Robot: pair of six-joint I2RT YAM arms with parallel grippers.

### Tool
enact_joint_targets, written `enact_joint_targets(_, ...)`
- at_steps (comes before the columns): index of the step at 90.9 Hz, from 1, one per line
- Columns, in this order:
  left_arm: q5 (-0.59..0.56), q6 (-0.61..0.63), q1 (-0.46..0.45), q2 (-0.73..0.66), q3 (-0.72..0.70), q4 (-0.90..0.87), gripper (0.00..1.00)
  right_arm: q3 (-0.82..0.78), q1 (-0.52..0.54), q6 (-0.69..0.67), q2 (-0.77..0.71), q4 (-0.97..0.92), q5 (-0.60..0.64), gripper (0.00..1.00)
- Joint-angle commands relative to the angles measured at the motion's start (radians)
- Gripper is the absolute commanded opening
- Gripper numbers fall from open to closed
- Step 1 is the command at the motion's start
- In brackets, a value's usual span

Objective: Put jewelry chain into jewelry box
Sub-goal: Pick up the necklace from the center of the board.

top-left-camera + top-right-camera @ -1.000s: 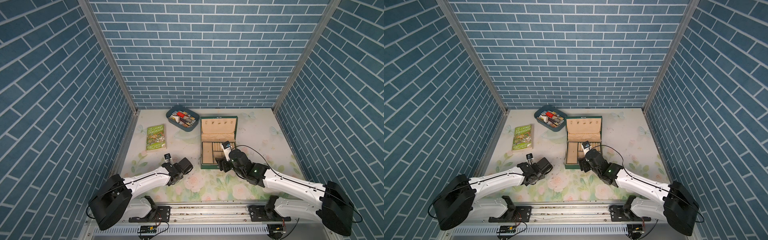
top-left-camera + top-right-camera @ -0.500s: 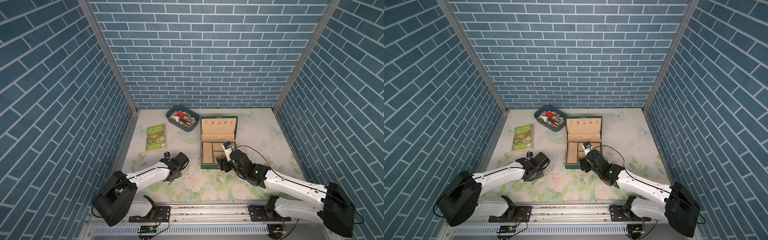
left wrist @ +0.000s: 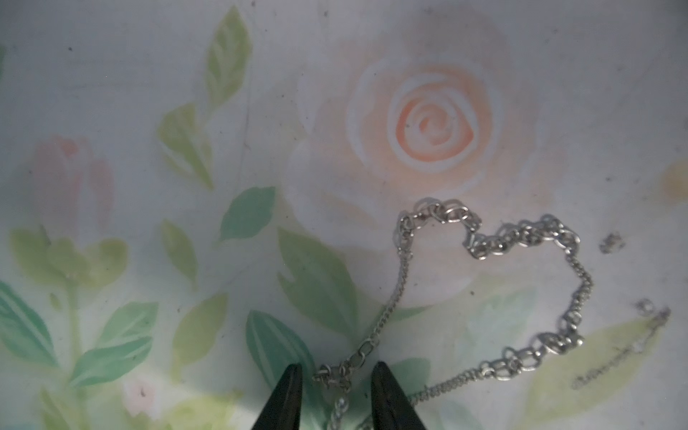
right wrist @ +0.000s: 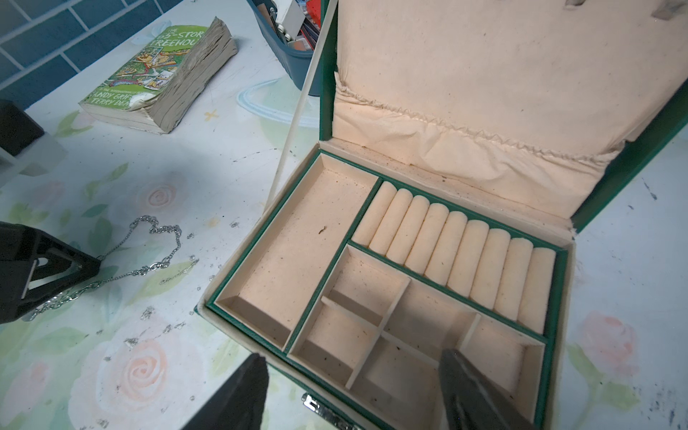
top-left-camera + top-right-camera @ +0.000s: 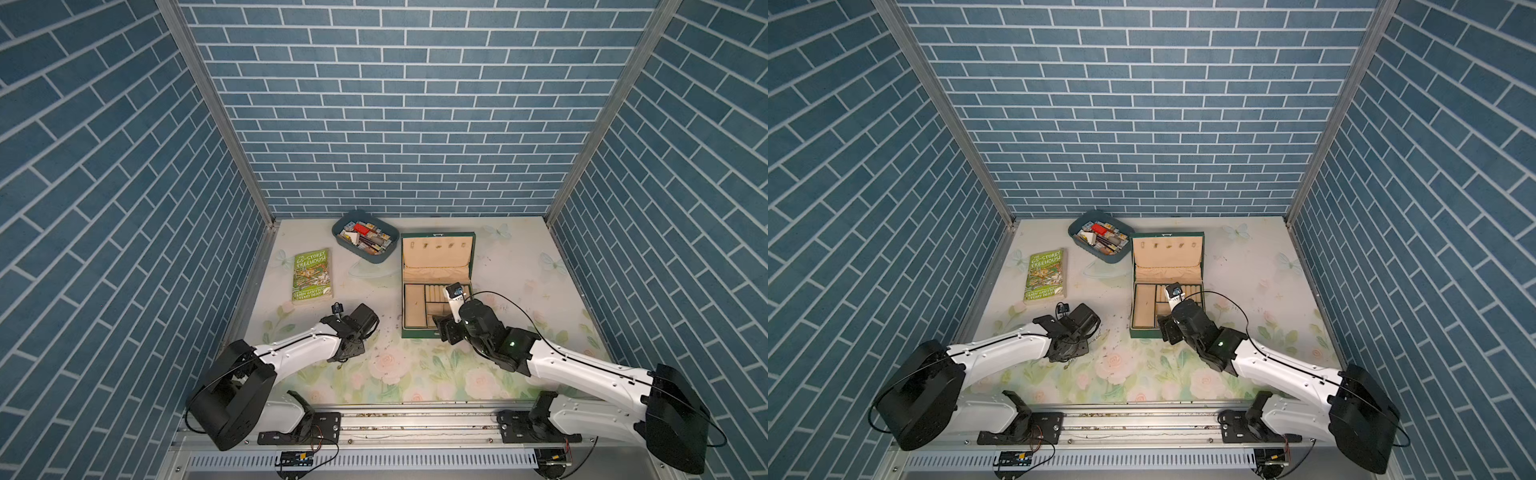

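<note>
Surroundings: a green paperback book (image 5: 311, 276) lies flat near the left edge of the floral surface (image 5: 519, 266). A blue-grey tub (image 5: 365, 243) of small odds sits at the back edge, just beside the back left corner of the jewelry box (image 4: 298, 253). The box stands open with its lid (image 4: 484, 74) upright. Beige lining shows in the long left compartment, the ring rolls (image 4: 446, 242) behind, and the small squares in front. Dark specks (image 4: 149, 312) dot the surface between the box and my left arm (image 5: 299, 353).

The jewelry chain (image 3: 521, 234) lies in a loose loop flat on the surface. It is outside the box, off its front left corner.

Poses: the left arm is stretched low from the front edge, wrist bent down. The left hand (image 3: 337, 372) has its fingers a little apart, astride one end of the chain and not pinching it. The right arm (image 5: 582, 370) reaches to the box's front edge. The right hand (image 4: 352, 365) is spread wide and holds nothing. One finger is over a small front compartment, the other at the front wall near the clasp (image 4: 324, 405).

Hard to read: in both top views the chain is mostly hidden under the left wrist. The left wrist view cuts off the chain's run beneath the fingers. I cannot tell whether the tips touch the surface, and I cannot pick out a pendant.
</note>
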Motion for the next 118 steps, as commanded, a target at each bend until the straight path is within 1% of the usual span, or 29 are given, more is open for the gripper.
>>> enact_joint_targets(1, -0.008, -0.001, 0.005, 0.013, -0.03, -0.01, 0.32, -0.005, 0.003, 0.008, -0.009, 0.008, 0.026, 0.77)
enact_joint_targets(13, -0.002, -0.03, 0.004, 0.011, -0.057, -0.004, 0.27, -0.001, 0.003, 0.005, -0.024, -0.003, 0.036, 0.77)
enact_joint_targets(28, 0.044, -0.057, 0.003, -0.008, -0.094, 0.001, 0.27, 0.005, 0.004, -0.007, -0.047, -0.022, 0.053, 0.77)
enact_joint_targets(42, 0.096, -0.065, 0.006, -0.025, -0.096, -0.007, 0.26, 0.011, 0.004, -0.016, -0.06, -0.031, 0.062, 0.77)
enact_joint_targets(50, 0.106, -0.068, 0.005, -0.047, -0.096, -0.039, 0.27, 0.015, 0.003, -0.017, -0.06, -0.033, 0.063, 0.77)
enact_joint_targets(57, 0.106, -0.071, 0.006, -0.068, -0.095, -0.072, 0.3, 0.015, 0.004, -0.018, -0.061, -0.032, 0.064, 0.77)
enact_joint_targets(77, 0.112, -0.082, 0.005, -0.068, -0.096, -0.082, 0.32, 0.006, 0.003, -0.015, -0.059, -0.018, 0.059, 0.78)
enact_joint_targets(84, 0.109, -0.081, 0.007, -0.067, -0.096, -0.074, 0.27, 0.002, 0.004, -0.015, -0.061, -0.019, 0.061, 0.78)
enact_joint_targets(91, 0.126, -0.082, 0.015, -0.063, -0.124, -0.054, 0.13, 0.002, 0.004, -0.016, -0.065, -0.022, 0.064, 0.78)
enact_joint_targets(95, 0.14, -0.082, 0.019, -0.06, -0.14, -0.039, 0.07, 0.002, 0.004, -0.018, -0.071, -0.025, 0.067, 0.78)
enact_joint_targets(104, 0.173, -0.086, 0.032, -0.063, -0.172, -0.005, 0.04, 0.002, 0.003, -0.02, -0.078, -0.03, 0.072, 0.78)
enact_joint_targets(110, 0.189, -0.087, 0.041, -0.07, -0.188, 0.009, 0.0, 0.004, 0.003, -0.022, -0.081, -0.032, 0.076, 0.78)
enact_joint_targets(118, 0.194, -0.088, 0.044, -0.087, -0.188, 0.009, 0.0, 0.005, 0.003, -0.024, -0.084, -0.033, 0.079, 0.78)
